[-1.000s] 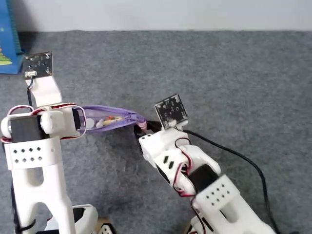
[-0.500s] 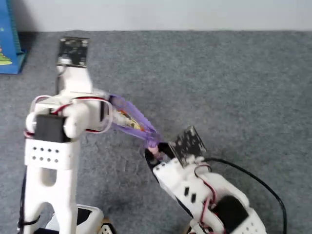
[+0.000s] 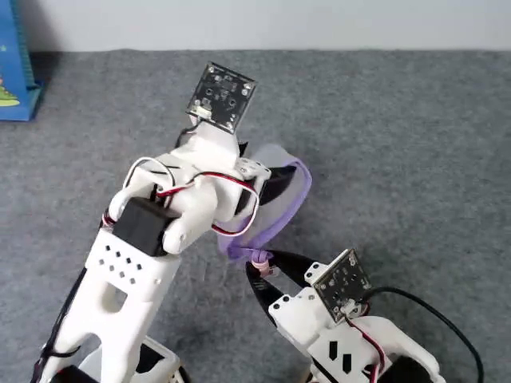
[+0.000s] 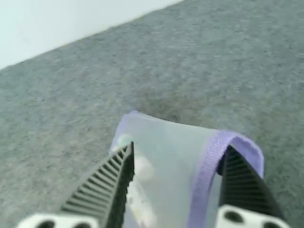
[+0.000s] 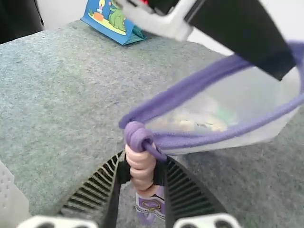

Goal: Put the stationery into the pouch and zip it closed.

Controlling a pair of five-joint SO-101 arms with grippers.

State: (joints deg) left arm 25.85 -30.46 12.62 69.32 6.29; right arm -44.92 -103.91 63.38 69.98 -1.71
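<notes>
A translucent pouch [image 3: 294, 194] with purple zipper trim hangs off the grey mat, bent into a curve between the two arms. My left gripper [image 3: 267, 179] is part open around one end of it; in the left wrist view the pouch [image 4: 166, 156] fills the gap of that gripper [image 4: 179, 149]. My right gripper [image 5: 142, 164] is shut on the pink zipper pull [image 5: 139, 168] at the pouch's other end [image 3: 259, 257]. Pale stationery [image 5: 199, 124] shows through the pouch wall [image 5: 237, 102]. The left arm's body hides part of the pouch from above.
A blue box [image 3: 12, 72] stands at the far left against the white wall, also seen behind the pouch as the blue box [image 5: 114, 19]. Grey mat [image 3: 399, 136] stretches open to the right and far side.
The left arm swung right and away, carrying its end of the pouch. The right gripper drew back toward the near edge with the zipper pull, and the pouch now curves between them.
</notes>
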